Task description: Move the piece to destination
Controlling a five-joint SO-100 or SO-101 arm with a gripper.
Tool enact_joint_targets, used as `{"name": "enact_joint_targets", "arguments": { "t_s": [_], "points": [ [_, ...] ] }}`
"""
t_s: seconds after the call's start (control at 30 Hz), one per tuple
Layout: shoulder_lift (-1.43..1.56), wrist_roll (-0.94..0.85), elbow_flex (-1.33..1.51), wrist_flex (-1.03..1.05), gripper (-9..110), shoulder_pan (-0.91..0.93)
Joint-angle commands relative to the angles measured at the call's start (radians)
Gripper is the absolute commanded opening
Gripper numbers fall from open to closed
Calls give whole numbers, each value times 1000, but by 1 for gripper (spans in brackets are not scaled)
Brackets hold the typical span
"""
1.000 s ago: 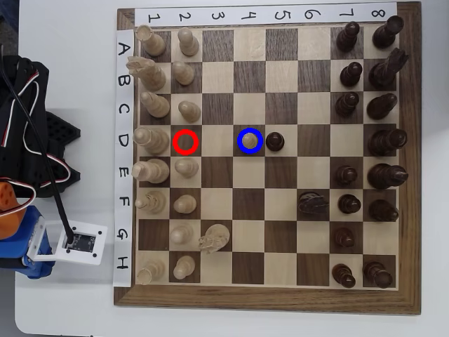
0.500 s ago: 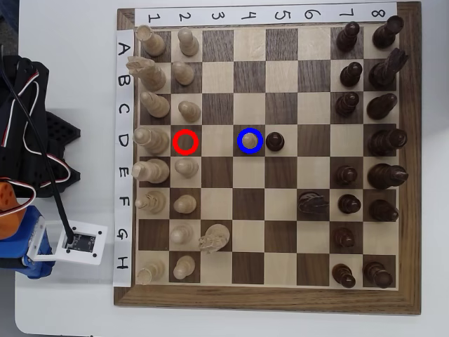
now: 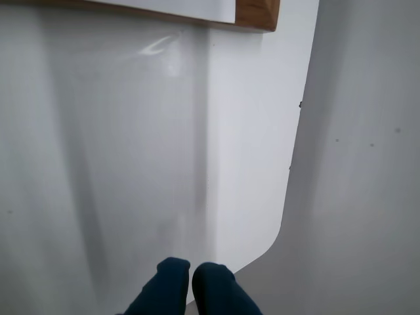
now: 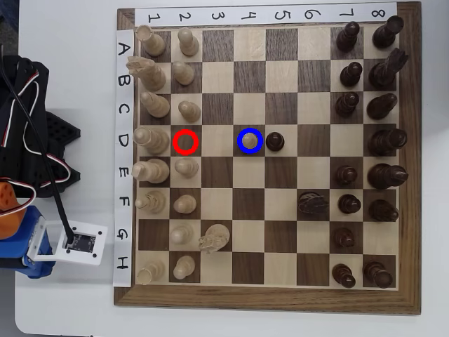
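In the overhead view the pawn stands inside the blue ring on row D, column 4, with a dark pawn just beside it to the right. The red ring lies two squares left. The arm sits off the chessboard's left edge, on the table.

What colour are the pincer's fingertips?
Dark blue fingertips, seen best in the wrist view.

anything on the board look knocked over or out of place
Nothing lies knocked over. The small pale cream wooden pawn already stands inside the blue ring, with the empty red-ringed square behind it in row D.
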Motion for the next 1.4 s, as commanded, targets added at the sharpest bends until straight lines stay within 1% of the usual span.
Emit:
{"name": "enact_joint_targets", "arguments": {
  "t_s": [0.0,0.23,1.37],
  "points": [
    [61,32,-8,-57,0,20],
    [61,-32,-18,-11,0,17],
    [61,-21,-20,-11,0,20]
  ]
}}
